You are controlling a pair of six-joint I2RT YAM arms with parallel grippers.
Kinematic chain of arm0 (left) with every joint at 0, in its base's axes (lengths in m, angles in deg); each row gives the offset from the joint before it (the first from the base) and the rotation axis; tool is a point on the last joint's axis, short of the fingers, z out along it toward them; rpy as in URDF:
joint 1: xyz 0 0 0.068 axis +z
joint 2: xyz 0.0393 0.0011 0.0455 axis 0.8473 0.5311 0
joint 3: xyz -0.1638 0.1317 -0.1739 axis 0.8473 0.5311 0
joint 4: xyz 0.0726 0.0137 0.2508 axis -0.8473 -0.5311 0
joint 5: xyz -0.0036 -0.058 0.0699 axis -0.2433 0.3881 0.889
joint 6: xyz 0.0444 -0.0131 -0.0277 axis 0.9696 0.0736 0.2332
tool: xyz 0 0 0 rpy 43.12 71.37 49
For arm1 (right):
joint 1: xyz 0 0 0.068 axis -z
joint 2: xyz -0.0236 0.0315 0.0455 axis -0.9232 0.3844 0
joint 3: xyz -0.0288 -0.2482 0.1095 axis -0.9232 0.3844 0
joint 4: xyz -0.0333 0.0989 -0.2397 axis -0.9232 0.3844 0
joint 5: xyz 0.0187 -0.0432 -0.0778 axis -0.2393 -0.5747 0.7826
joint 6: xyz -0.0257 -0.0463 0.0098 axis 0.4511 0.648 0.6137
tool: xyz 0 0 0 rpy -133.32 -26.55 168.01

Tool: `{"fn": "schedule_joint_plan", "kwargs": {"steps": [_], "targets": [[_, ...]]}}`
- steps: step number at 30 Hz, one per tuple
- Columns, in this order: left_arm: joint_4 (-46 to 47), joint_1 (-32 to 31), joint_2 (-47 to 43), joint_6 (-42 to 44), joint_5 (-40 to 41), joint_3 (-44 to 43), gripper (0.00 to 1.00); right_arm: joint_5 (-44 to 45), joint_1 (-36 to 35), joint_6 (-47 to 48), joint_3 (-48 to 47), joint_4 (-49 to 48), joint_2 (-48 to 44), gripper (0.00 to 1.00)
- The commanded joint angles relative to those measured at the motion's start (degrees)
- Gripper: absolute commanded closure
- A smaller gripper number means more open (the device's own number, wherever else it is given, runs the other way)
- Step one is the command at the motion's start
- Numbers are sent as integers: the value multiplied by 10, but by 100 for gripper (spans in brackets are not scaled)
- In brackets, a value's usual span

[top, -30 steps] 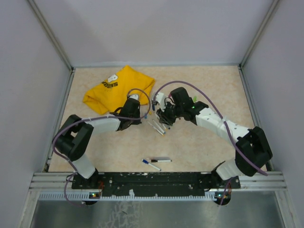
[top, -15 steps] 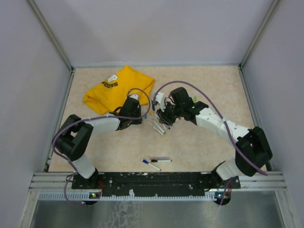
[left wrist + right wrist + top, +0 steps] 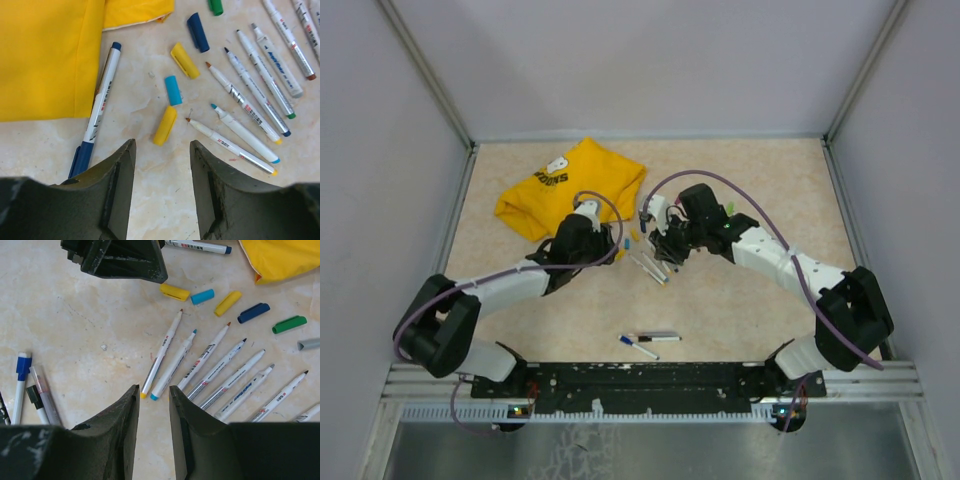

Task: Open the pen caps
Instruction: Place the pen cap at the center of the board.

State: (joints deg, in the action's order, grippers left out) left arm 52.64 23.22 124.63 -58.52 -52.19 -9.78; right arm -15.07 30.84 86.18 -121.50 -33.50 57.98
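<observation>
My left jaws are spread, my right jaws slightly parted, both empty. I should pinch the capped pen (image 3: 102, 95) mid-barrel, leaving its blue cap (image 3: 81, 159) clear.

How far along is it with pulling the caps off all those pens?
Well along. Done: a row of uncapped pens lies with loose caps beside it. In hand: nothing; the left gripper and right gripper are both open and empty. Left: a blue-capped pen by the yellow shirt, plus a few capped pens nearer the arms' bases.
</observation>
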Motion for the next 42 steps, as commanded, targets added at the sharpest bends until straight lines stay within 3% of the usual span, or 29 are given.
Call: {"fn": "schedule_joint_plan", "kwargs": {"steps": [1,10,18,25,29,34,42], "targets": [[38,2,-39,25,-13,20,47,-14,4,11,-2,-8,-20,70],[80,2,-124,38,-34,85,42,-82,4,48,-5,20,-29,70],[177,3,-236,52,-28,174,1,-174,4,107,-4,57,-56,69],[217,3,-268,80,-2,209,0,-225,4,144,20,49,-92,69],[203,3,-276,92,16,205,0,-255,2,297,60,106,-121,66],[215,3,-292,106,10,218,0,-258,3,285,117,94,-142,62],[315,3,-277,122,25,275,0,-193,2,337,158,83,-146,59]]}}
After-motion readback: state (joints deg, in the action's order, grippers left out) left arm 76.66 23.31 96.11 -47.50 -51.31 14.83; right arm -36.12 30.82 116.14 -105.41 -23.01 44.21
